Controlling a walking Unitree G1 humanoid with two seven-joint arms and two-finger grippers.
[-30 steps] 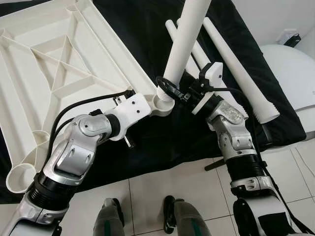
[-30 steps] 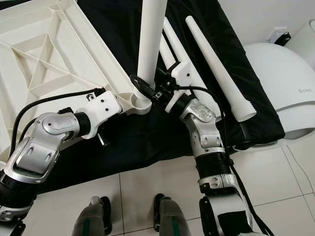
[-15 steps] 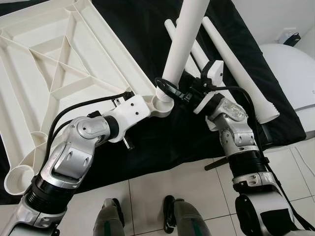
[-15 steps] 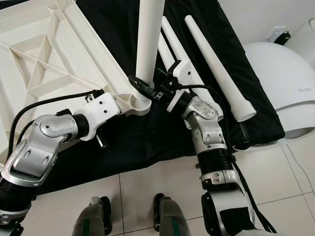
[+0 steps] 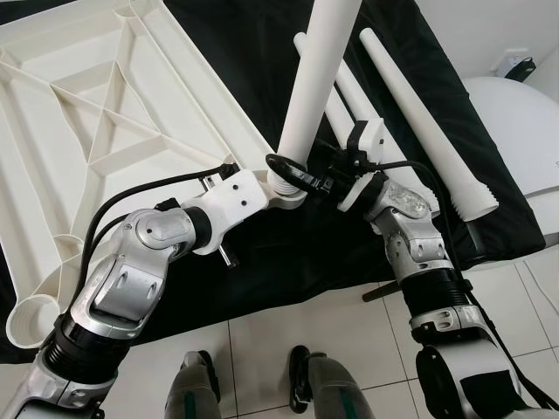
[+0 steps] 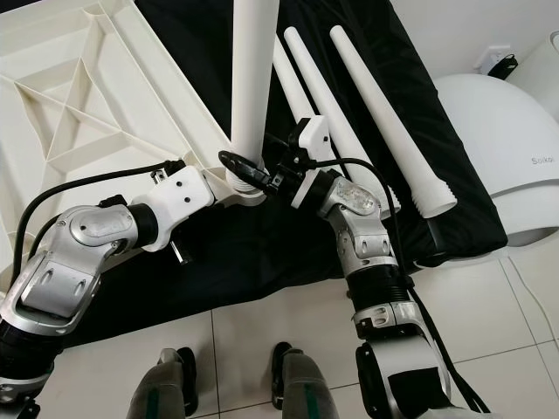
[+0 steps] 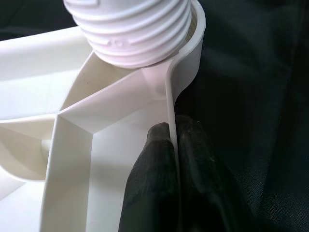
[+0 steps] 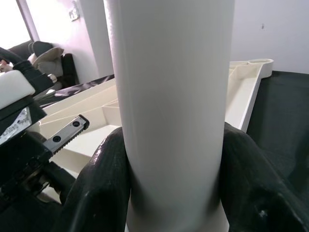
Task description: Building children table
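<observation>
The white tabletop lies upside down on a black cloth, its ribbed underside up. A white table leg stands upright with its threaded end in the near right corner socket. My right gripper is shut on the leg just above the socket; its black fingers wrap both sides of the tube. My left gripper is shut on the tabletop's thin rim beside that socket.
Three more white legs lie side by side on the black cloth to the right. A white rounded appliance stands at the far right. Tiled floor and my own feet are below.
The upright leg and my right gripper have shifted slightly left, and the leg stands a little straighter in the socket. The left gripper keeps its hold on the rim.
</observation>
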